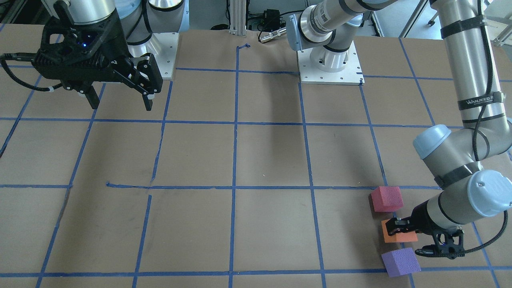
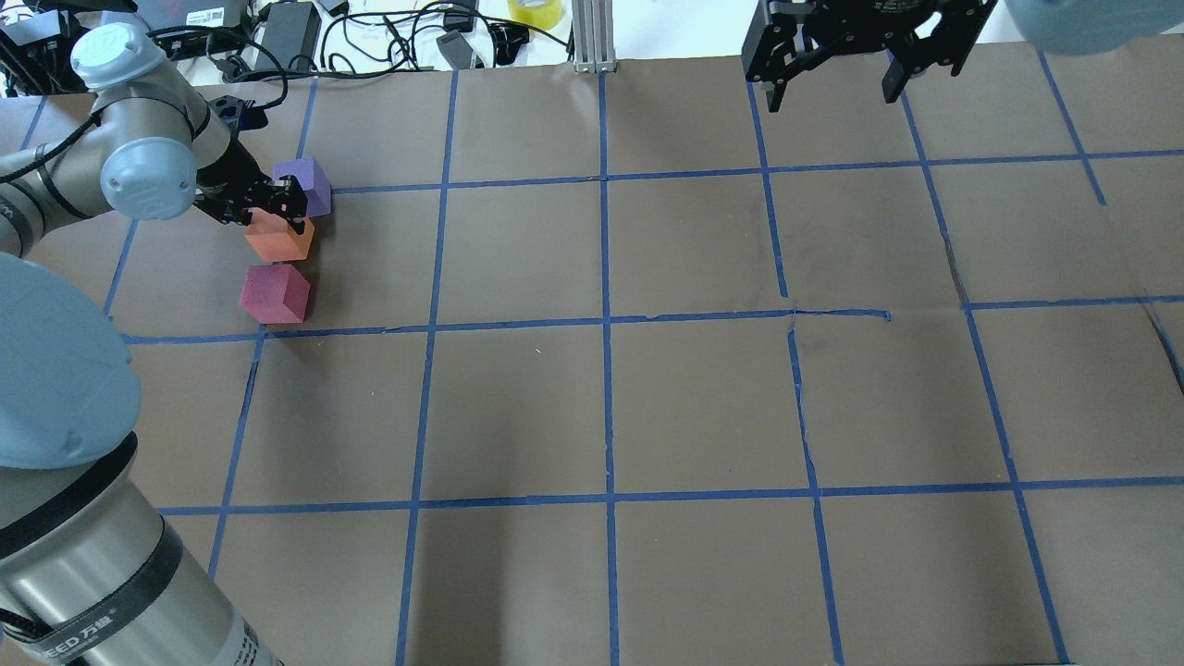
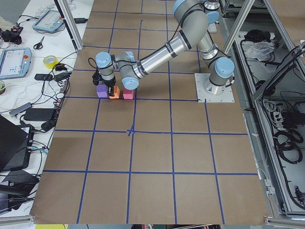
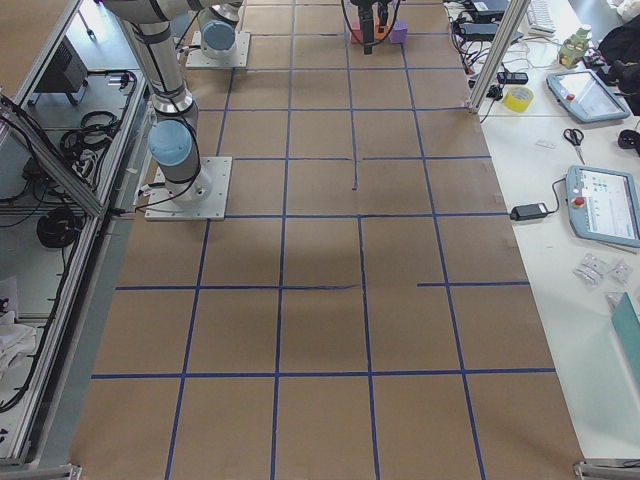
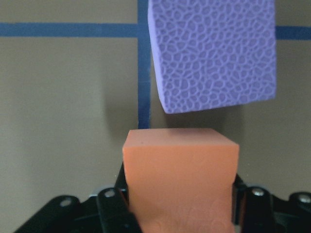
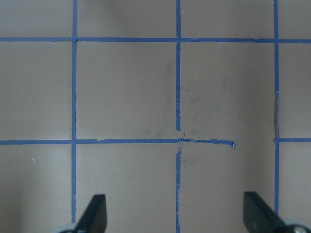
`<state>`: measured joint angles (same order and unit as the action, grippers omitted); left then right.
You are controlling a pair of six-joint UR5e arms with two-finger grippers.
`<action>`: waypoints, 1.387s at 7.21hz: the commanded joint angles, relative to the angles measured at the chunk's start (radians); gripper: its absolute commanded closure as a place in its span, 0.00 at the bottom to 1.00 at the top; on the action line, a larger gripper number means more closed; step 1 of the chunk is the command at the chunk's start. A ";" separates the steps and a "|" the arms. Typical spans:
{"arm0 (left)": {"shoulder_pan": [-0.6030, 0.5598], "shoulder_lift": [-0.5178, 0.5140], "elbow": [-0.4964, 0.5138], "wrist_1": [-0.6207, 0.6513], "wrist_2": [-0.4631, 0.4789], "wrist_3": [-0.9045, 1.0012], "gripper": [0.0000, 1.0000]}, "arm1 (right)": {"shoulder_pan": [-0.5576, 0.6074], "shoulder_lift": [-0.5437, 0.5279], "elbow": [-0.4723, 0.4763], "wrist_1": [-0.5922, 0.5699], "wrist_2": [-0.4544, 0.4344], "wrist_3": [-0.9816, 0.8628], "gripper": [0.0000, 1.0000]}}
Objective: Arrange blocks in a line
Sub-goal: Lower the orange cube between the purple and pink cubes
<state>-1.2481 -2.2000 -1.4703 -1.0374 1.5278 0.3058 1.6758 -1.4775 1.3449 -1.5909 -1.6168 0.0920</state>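
Note:
Three foam cubes stand in a short row at the table's far left: purple block (image 2: 310, 180), orange block (image 2: 277, 242), pinkish-red block (image 2: 275, 293). They also show in the front view as pinkish-red (image 1: 386, 198), orange (image 1: 405, 237) and purple (image 1: 401, 262). My left gripper (image 2: 277, 211) is shut on the orange block, one finger on each side. In the left wrist view the orange block (image 5: 180, 165) sits between the fingers, with the purple block (image 5: 214, 53) just beyond and a small gap between them. My right gripper (image 2: 832, 100) is open and empty, high above the table's right side.
Brown table with a blue tape grid (image 2: 606, 319). The arms' base plates (image 1: 330, 68) are at the robot's side. Cables and a yellow tape roll (image 2: 535, 11) lie beyond the far edge. The right wrist view shows only bare table between the open fingers (image 6: 92, 213).

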 commanded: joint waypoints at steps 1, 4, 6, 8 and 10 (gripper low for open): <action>-0.002 -0.003 -0.002 0.000 -0.005 -0.002 0.91 | 0.005 0.000 -0.001 -0.001 0.003 0.002 0.00; -0.013 0.000 -0.013 0.005 -0.005 -0.007 0.91 | 0.001 -0.003 0.000 0.000 0.000 0.000 0.00; -0.013 0.006 -0.048 0.031 -0.003 -0.010 0.91 | -0.001 -0.003 0.002 0.002 -0.002 0.000 0.00; -0.013 -0.001 -0.045 0.042 0.003 0.004 0.53 | -0.001 -0.004 0.002 0.002 -0.002 0.000 0.00; -0.013 -0.003 -0.038 0.081 0.005 0.012 0.11 | -0.001 -0.004 0.002 0.002 -0.003 0.000 0.00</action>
<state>-1.2610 -2.2028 -1.5129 -0.9822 1.5301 0.3083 1.6751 -1.4815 1.3467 -1.5893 -1.6193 0.0920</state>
